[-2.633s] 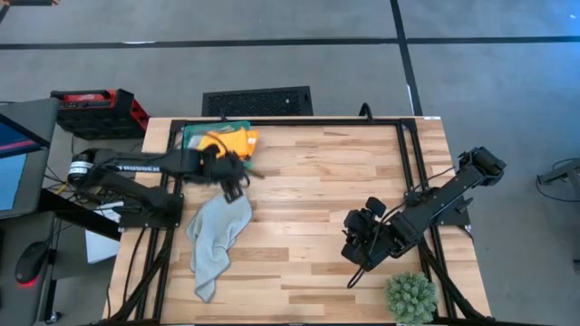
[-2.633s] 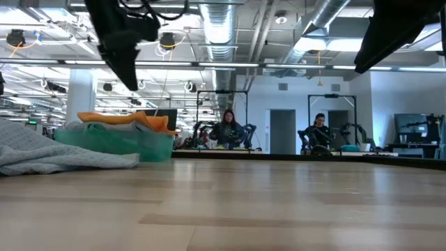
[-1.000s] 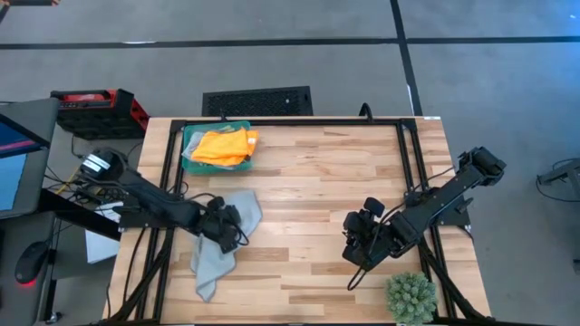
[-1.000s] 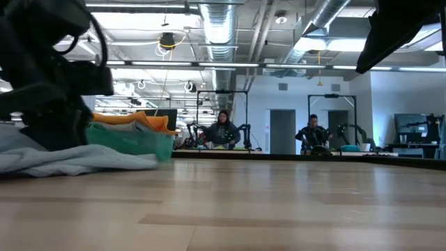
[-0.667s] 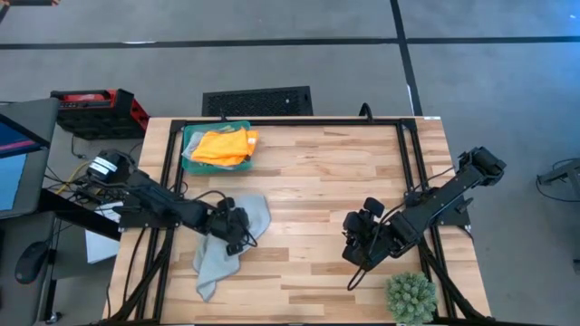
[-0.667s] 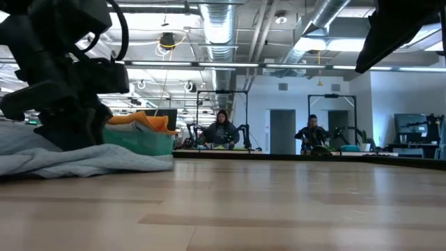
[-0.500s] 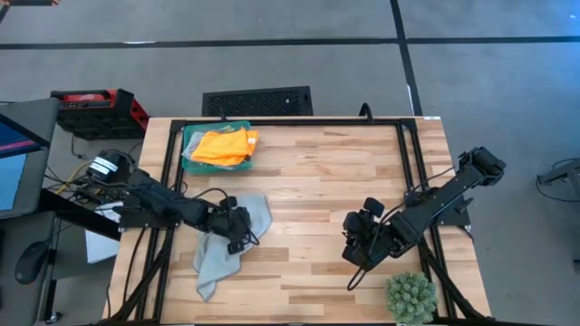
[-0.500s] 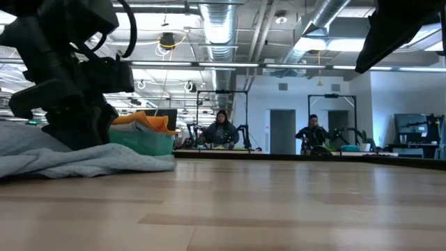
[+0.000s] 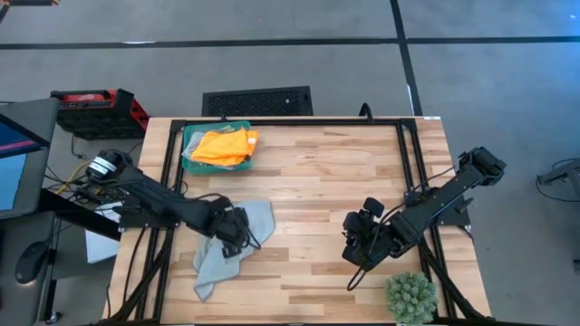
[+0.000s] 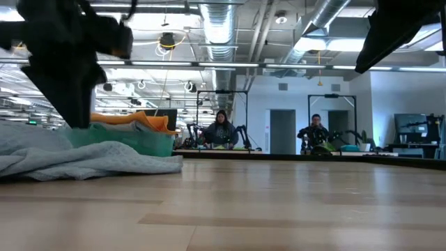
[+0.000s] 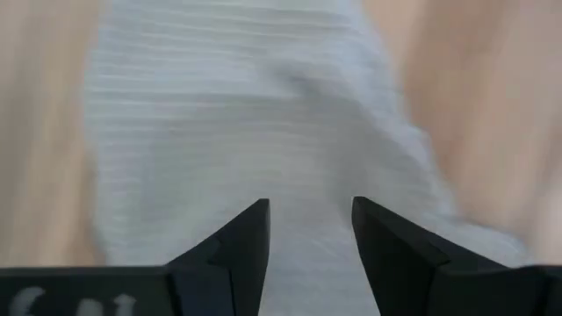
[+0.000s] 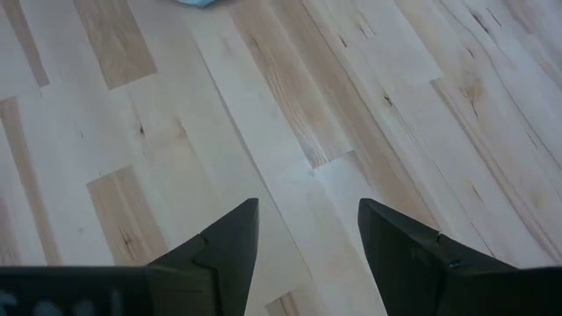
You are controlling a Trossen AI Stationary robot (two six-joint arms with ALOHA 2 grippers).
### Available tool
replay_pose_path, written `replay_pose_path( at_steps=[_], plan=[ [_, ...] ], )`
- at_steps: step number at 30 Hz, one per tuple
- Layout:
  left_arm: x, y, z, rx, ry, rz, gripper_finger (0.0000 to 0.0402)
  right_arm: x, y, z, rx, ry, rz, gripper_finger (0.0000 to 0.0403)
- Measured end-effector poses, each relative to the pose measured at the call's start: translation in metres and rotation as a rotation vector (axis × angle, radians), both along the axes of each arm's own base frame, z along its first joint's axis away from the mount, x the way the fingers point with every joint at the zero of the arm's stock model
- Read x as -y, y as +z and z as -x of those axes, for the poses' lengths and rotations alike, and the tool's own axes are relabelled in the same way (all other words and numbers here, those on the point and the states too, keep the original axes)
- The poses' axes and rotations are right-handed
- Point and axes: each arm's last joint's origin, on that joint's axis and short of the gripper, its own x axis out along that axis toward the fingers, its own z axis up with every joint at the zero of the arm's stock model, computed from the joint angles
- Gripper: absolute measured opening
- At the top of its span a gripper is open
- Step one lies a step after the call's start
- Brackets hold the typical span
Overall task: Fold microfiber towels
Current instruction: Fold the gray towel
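A pale grey microfiber towel (image 9: 222, 249) lies crumpled on the wood at the table's left, a long strip of it reaching toward the near edge; it also shows in the low view (image 10: 83, 159). My left gripper (image 9: 239, 237) hovers open just above the towel's far end, pointing steeply down, and the cloth (image 11: 263, 114) shows through the gap between the fingers (image 11: 310, 204). An orange towel (image 9: 224, 145) lies bunched in a green tray (image 9: 188, 134) at the far left. My right gripper (image 9: 355, 261) waits open over bare wood at the near right (image 12: 307, 206).
A spiky green plant ball (image 9: 410, 297) sits at the near right corner, close to my right arm. Black frame rails (image 9: 408, 163) run along the table's left, far and right sides. Bare wood (image 9: 317, 181) spans the middle of the table.
My left gripper has gone a little toward the table's right edge low over the grey towel, then risen clear of it. The towel's far end has slid and spread toward the right; its near strip has stayed where it was.
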Motion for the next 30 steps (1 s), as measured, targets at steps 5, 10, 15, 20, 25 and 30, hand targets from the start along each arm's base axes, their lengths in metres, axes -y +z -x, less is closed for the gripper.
replay_pose_path(
  at_steps=[5, 10, 15, 20, 25, 30],
  plan=[
    [0.025, 0.001, 0.009, -0.021, -0.043, 0.1, 0.0157, 0.0, 0.0, 0.0, 0.0, 0.0, 0.0, 0.0221],
    [0.038, -0.009, 0.025, -0.057, -0.013, 0.116, 0.0157, 0.0, 0.0, 0.0, 0.004, -0.001, -0.003, 0.0221],
    [0.046, -0.017, 0.035, -0.067, -0.009, 0.133, 0.0157, -0.001, 0.0, -0.001, 0.009, -0.002, -0.007, 0.0221],
    [0.042, -0.031, 0.045, -0.091, 0.019, 0.106, 0.0157, -0.001, 0.0, -0.001, 0.012, -0.001, -0.014, 0.0221],
    [0.032, -0.047, 0.047, -0.08, 0.043, 0.111, 0.0157, -0.004, 0.001, -0.004, 0.019, 0.04, -0.045, 0.0221],
    [0.022, -0.054, 0.043, -0.049, 0.046, 0.125, 0.0157, -0.011, 0.004, -0.012, 0.069, 0.155, -0.083, 0.0221]
  ],
)
